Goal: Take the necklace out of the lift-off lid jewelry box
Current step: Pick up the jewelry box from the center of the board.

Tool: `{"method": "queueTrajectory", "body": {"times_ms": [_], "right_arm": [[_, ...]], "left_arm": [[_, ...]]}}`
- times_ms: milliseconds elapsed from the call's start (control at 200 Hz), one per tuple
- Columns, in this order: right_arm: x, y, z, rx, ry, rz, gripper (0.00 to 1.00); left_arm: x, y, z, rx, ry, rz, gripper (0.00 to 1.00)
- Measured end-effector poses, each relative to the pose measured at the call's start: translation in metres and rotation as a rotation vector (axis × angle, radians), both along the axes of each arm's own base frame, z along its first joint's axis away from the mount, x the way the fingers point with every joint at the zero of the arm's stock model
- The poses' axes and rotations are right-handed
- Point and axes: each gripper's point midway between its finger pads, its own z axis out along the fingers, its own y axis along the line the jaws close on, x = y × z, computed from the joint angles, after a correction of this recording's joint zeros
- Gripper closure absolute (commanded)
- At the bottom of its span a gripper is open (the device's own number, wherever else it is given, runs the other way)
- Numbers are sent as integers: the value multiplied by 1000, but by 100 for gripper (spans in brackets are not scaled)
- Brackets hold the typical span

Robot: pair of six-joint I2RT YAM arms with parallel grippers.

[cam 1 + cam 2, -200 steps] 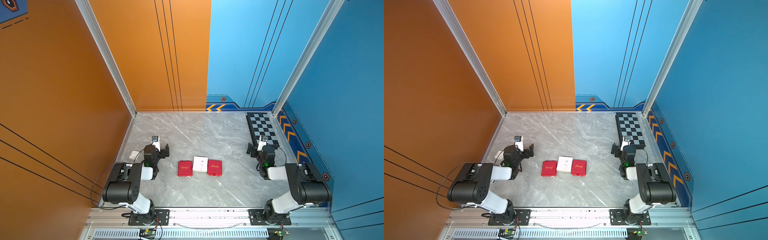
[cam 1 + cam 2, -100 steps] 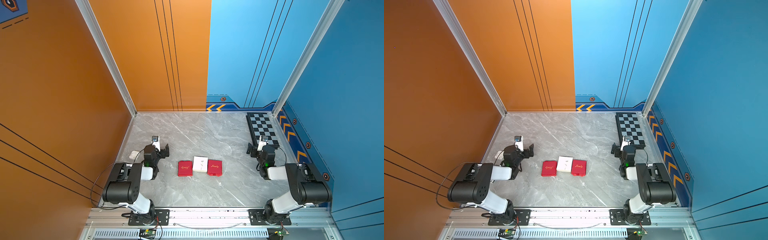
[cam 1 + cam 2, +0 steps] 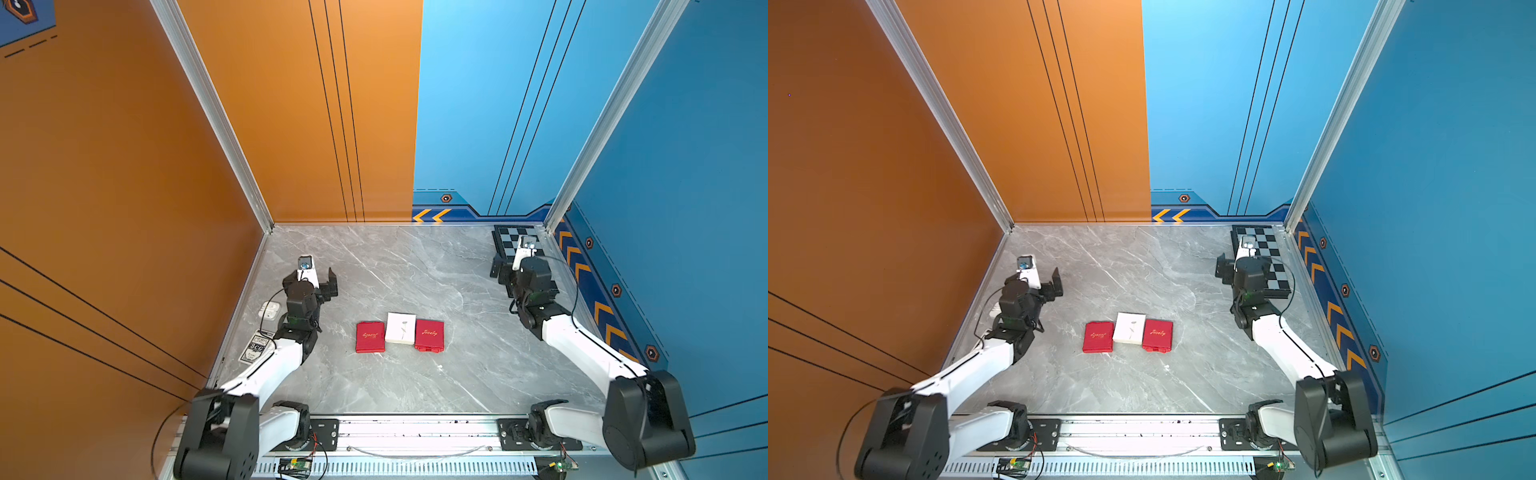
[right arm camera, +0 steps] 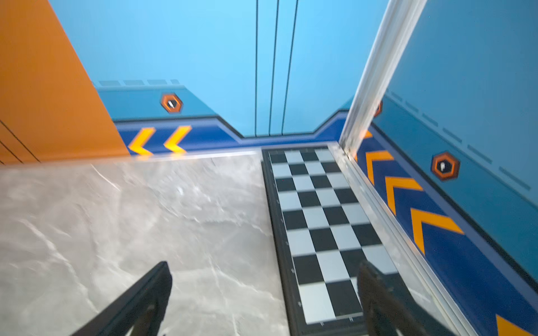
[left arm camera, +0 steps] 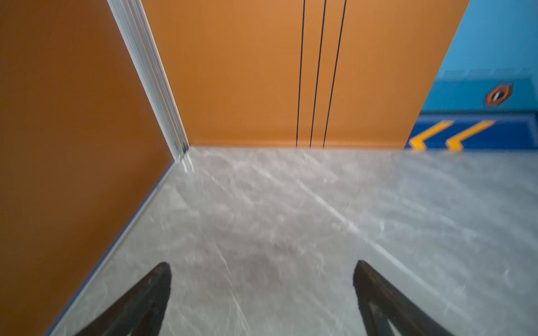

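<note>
Left jaws stand spread wide over bare desk [image 5: 262, 203] and hold nothing. Right jaws are just as wide and also empty, with one side over the chessboard [image 4: 317, 221]. Both are well apart from the row in mid-desk: left red box [image 3: 370, 336], white box [image 3: 401, 328] and right red box [image 3: 430, 335], packed edge to edge.

No necklace shows. A thin mark on the white box could be print or chain, and I cannot tell which box has the lift-off lid.

Likely risks:
- Picking the wrong box.
- No gap between neighbours for a jaw, so a grasp shoves the row.
- A snug lid dragging its base up.
- A fine chain slipping.

Each box lies flat, its long axis running from the robot's side toward the back wall, slightly slanted. The right one's gold script reads upright from the robot's side.
</note>
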Motion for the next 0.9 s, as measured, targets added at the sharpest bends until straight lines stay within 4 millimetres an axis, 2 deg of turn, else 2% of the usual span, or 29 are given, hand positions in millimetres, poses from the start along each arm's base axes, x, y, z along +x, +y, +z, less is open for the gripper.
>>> {"method": "queueTrajectory", "body": {"times_ms": [60,115,185,235,315,395,526,671,896], "right_arm": [[-3,19,28,35,-4,29,0],[-7,39,42,62,23,62,0],[-13,68,44,95,88,110,0],[-17,87,33,116,159,137,0],[-26,114,-1,129,292,165,0],[-43,136,-48,115,449,181,0],[-78,166,-103,80,632,204,0],[-108,187,-133,68,738,221,0],[-127,206,-168,47,822,207,0]], "left_arm": [[-5,-3,41,-45,-58,-4,2],[-10,-7,70,-81,-93,-17,2],[-19,-21,93,-114,-113,-59,2],[-25,-33,98,-123,-107,-95,2],[-33,-53,92,-126,-69,-143,2],[-40,-70,81,-125,-20,-184,2],[-46,-77,58,-136,79,-183,2],[-45,-81,41,-133,173,-169,2],[-41,-86,15,-121,270,-160,2]]}}
